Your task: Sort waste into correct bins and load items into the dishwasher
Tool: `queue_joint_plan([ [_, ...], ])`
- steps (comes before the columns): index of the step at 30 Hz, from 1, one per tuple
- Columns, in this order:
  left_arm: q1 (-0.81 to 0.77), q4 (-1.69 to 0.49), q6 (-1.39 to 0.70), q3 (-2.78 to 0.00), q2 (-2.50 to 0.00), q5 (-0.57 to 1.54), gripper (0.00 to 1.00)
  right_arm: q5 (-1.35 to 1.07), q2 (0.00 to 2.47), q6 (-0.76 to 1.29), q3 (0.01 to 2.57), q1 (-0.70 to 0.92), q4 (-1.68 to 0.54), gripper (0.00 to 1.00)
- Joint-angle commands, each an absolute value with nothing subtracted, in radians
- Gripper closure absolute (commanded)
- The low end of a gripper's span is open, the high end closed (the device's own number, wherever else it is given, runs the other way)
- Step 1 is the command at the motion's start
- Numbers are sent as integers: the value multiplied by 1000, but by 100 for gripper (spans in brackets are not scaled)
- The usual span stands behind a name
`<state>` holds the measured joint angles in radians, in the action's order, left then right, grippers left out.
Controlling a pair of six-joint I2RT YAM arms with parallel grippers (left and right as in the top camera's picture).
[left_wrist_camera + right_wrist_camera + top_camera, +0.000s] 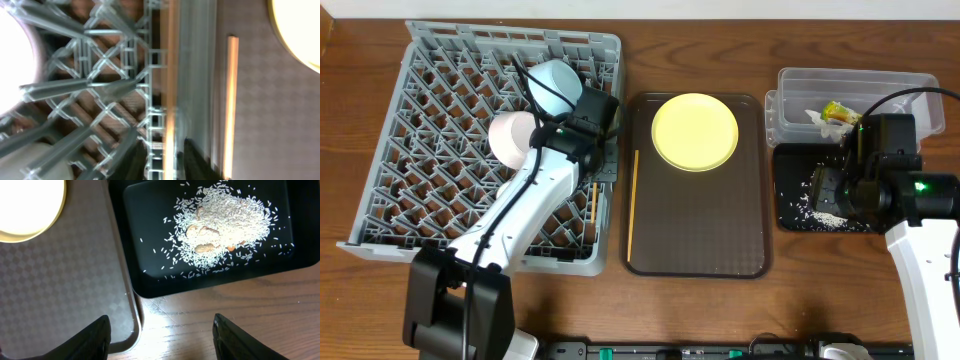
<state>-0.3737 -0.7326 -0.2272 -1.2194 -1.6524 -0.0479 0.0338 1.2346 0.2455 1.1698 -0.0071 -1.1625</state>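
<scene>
Chopstick (pixel 170 60) lies between parted jaws of left end effector (pixel 164 162)

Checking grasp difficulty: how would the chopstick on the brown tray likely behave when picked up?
The chopstick looks thin, straight and wooden, so probably stiff and light. It lies flat beside the tray's left rim, so jaws may struggle to get under it. Being slender, it could roll or slip when nudged.

White arm shells (pixel 525 215), black claw fingers (pixel 92 337), black cables (pixel 918 91), green lights (pixel 921 185).

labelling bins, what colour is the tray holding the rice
Black; the tray shows best in right wrist view.
</scene>
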Motion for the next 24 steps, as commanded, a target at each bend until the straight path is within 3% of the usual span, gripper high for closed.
queue_joint_plan([
  [1,-369,-728,-157,-1243,-1626,-39,61,33,1229,246,1177,-26,-1163,37],
  [6,-370,-719,-157,-1247,-1556,-37,58,33,1229,247,1177,-26,-1163,37],
  [13,-426,-724,-184,-1236,-1521,168,59,33,1229,247,1177,-26,-1163,37],
  [24,-557,-693,-268,-1192,-1767,83,53,32,1229,247,1177,-26,-1163,37],
])
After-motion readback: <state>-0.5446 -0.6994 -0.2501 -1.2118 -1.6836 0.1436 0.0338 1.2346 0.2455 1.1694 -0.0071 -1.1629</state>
